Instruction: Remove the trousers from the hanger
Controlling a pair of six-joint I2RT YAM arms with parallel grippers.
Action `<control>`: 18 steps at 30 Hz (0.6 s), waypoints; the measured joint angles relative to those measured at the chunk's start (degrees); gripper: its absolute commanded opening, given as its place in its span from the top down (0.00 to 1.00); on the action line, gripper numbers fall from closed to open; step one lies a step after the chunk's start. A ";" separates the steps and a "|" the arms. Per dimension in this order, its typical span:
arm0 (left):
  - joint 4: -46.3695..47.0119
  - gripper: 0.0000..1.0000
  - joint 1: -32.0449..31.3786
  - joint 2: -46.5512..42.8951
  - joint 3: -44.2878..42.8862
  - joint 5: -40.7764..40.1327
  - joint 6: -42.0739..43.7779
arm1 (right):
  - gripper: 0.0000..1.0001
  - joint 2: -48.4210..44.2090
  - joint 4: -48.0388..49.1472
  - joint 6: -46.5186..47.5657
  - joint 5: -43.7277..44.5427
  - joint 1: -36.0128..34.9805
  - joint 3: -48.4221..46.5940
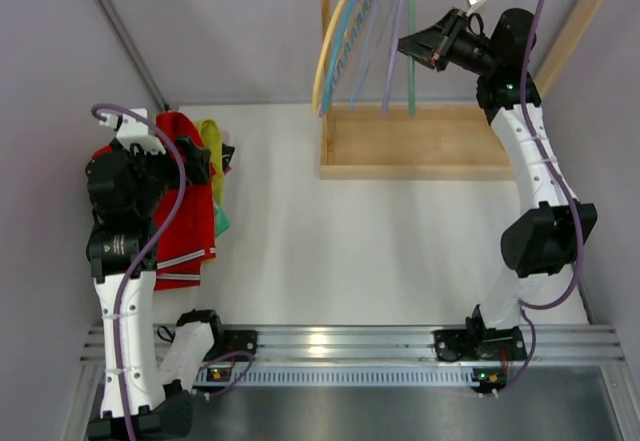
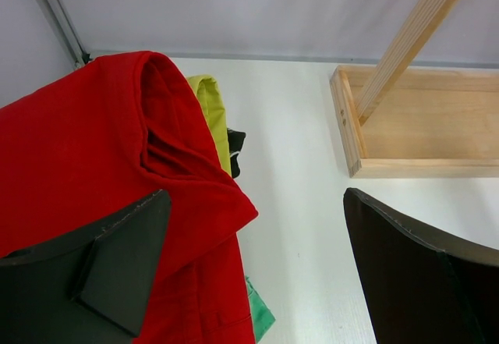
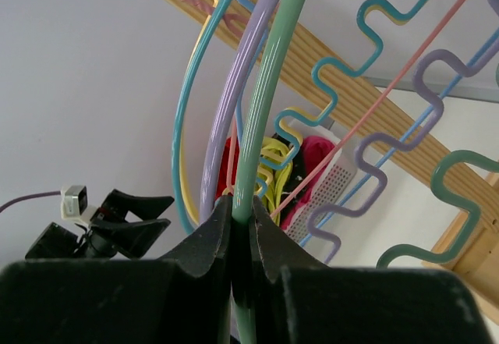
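The red trousers (image 1: 185, 231) lie piled in a white basket at the left, over the mustard-yellow pair (image 1: 212, 146) and the green pair (image 1: 221, 223). In the left wrist view the red cloth (image 2: 93, 141) fills the left, with yellow (image 2: 209, 106) behind it and a green corner (image 2: 261, 313) below. My left gripper (image 2: 257, 266) is open and empty just above the pile's right edge (image 1: 205, 156). My right gripper (image 1: 425, 49) is raised at the rack and shut on a green hanger (image 3: 269, 86). No cloth hangs on the hangers.
Several coloured plastic hangers (image 1: 350, 41) hang from a wooden rack whose base (image 1: 420, 141) sits at the back centre and shows in the left wrist view (image 2: 421, 125). The white perforated basket (image 3: 331, 180) shows behind the hangers. Walls close in left and back.
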State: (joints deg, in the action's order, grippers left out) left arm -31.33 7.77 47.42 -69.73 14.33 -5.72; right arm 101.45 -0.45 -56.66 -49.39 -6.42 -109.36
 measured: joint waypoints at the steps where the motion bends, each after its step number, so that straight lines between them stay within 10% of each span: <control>1: -0.02 0.01 0.00 0.00 0.00 0.02 -0.02 | 0.97 0.02 0.02 -0.02 0.07 -0.22 0.00; 18: -0.04 0.01 0.00 7.54 -3.69 6.03 2.64 | 0.19 -2.56 -0.02 0.31 -0.20 0.70 6.78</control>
State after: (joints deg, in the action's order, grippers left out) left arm -31.38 7.77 54.96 -73.43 20.36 -3.07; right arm 98.89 -0.47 -56.36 -49.58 -5.72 -102.59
